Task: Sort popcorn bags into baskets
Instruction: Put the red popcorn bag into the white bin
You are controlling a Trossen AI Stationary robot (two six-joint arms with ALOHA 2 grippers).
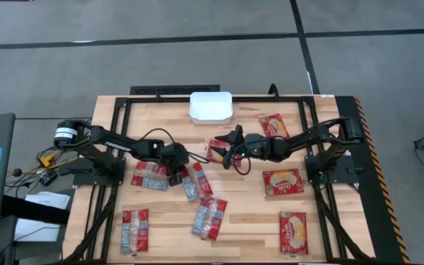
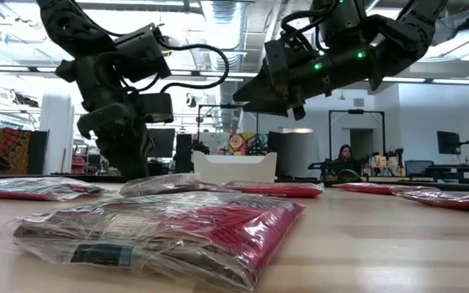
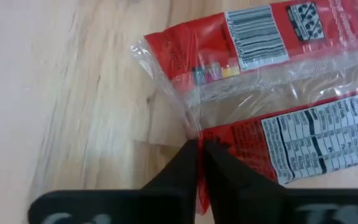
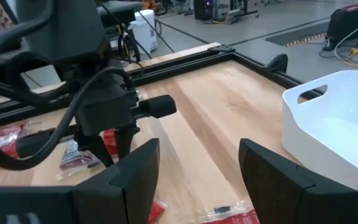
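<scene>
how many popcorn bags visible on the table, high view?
8 popcorn bags: left cluster; front left; front centre; under the right gripper; near the basket; right; front right. Overlaps could hide more.

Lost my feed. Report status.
Left gripper shut on a popcorn bag's edge. Right gripper open, empty, above table middle. Basket empty; nothing blocking.

In the left wrist view, the popcorn bag point(image 3: 272, 106) runs off the picture's edge, and the left end effector point(image 3: 199, 163) covers the bag's corner at the seam. In the right wrist view, the white basket point(image 4: 334, 124) is cut off at the edge. In the low view, a person point(image 2: 345, 156) behind the desk point(image 2: 397, 244) is too small to make out.
</scene>
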